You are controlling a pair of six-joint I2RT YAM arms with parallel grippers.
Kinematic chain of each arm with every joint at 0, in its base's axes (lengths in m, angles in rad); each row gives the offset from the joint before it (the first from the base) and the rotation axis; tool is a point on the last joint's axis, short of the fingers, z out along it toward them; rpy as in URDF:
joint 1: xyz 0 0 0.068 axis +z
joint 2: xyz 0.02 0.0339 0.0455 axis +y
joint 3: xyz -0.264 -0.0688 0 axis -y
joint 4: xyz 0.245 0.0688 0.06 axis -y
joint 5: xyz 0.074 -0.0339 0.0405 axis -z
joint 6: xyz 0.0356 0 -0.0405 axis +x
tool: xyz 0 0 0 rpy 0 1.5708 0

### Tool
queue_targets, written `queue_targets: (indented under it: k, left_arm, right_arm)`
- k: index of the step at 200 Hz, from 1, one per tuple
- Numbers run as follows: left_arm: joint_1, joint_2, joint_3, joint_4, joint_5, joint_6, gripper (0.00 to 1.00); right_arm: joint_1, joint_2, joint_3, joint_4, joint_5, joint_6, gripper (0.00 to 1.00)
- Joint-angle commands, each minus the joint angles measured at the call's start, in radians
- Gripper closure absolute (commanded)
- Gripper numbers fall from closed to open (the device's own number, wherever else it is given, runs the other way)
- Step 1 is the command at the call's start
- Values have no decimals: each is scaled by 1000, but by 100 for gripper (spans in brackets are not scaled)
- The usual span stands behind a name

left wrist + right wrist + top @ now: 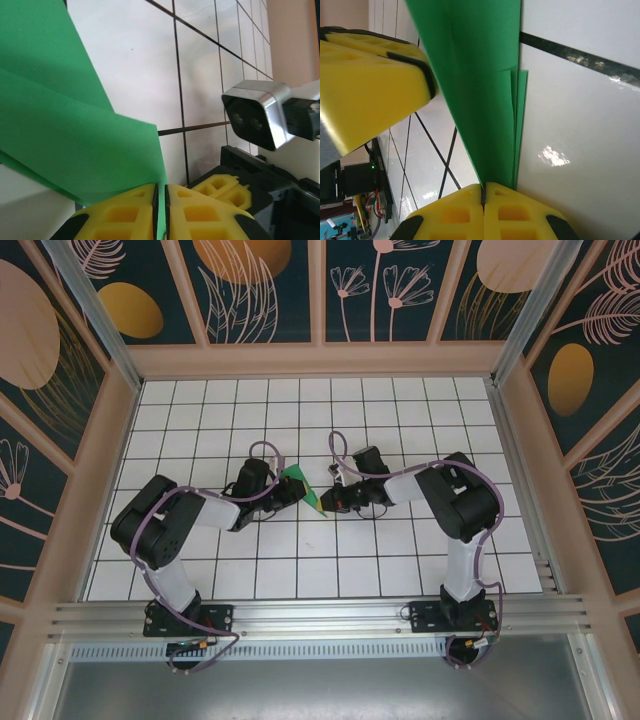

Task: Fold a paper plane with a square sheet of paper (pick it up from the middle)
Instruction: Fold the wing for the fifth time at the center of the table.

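The bright green sheet of paper (297, 480) is folded into several layers and hangs just above the white tiles mid-table, between both arms. My left gripper (291, 490) is shut on its left side; in the left wrist view the yellow fingers (125, 215) pinch the paper's corner (75, 125), which fans up and to the left. My right gripper (330, 498) is shut on the other side; in the right wrist view the jaws (483, 192) clamp the narrow end of the folded paper (480, 85). The two grippers stand almost touching.
The white grid-tiled table (400, 420) is walled by a wooden frame (320, 360) at the back and sides. An aluminium rail (320, 615) carries both arm bases at the near edge. The right wrist's camera housing (257, 117) looms close in the left wrist view.
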Motion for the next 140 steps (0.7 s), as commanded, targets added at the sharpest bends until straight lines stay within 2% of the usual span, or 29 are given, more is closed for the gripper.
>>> queue_targets:
  k: [1, 140]
  left_arm:
    - [-7, 16, 23, -5, -19, 8, 86]
    - [-7, 62, 67, -95, -80, 41, 87]
  right_arm:
    - [-2, 52, -4, -47, 24, -8, 100]
    - [-2, 63, 6, -77, 31, -11, 100]
